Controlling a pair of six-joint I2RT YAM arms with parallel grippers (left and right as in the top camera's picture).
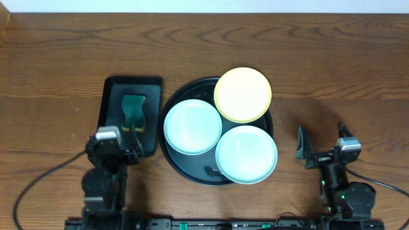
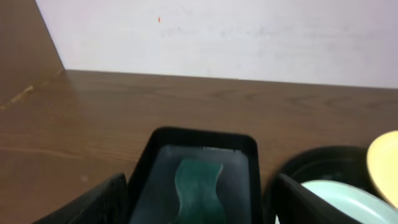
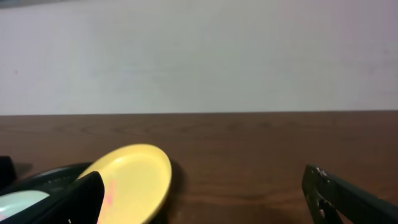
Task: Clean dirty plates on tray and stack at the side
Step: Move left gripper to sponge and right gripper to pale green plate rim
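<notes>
now the three plates are lying on the round black tray (image 1: pixel 185 165) in the middle of the table (image 1: pixel 57 57): the yellow plate (image 1: pixel 242 94) at the far right, its edge reaching over the rim, one mint-blue plate (image 1: pixel 193 126) at the left, the other mint-blue plate (image 1: pixel 246 154) at the near right. left of them a rectangular tray (image 1: pixel 115 96) is holding a green sponge (image 1: pixel 133 108). the left gripper (image 2: pixel 199 183) is hovering at its near end, fingers spread, holding nothing. the right gripper (image 3: pixel 202 177) is also spread and empty, right of the plates.
</notes>
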